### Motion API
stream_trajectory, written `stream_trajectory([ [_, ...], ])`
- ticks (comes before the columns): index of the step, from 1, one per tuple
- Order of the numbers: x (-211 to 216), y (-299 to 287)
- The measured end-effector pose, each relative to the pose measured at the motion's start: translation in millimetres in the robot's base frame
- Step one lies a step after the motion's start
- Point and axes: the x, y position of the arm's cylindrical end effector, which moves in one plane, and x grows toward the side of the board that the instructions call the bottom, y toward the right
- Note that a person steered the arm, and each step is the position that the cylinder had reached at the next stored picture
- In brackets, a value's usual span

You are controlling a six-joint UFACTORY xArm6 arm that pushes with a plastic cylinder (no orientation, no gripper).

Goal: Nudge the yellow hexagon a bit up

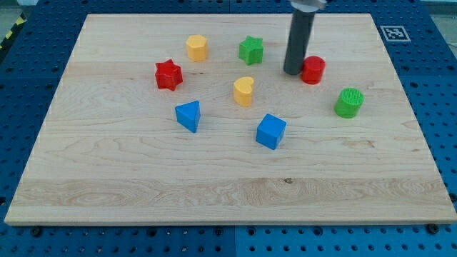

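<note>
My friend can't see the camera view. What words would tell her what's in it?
My tip rests beside a red cylinder, far right of the yellow hexagon. A green star, red star, yellow heart and two blue blocks also sit on the wooden board.

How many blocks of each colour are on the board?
Yellow: 2, the hexagon and the heart
Red: 2, the star and the cylinder
Green: 2, the star and the cylinder
Blue: 2, the triangle and the cube
Total: 8 blocks
My tip sits just left of the red cylinder.
</note>
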Motion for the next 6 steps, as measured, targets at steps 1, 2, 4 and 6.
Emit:
stream_trajectory([
  [1, 0, 19],
  [2, 0, 31],
  [4, 15, -12],
  [6, 10, -138],
])
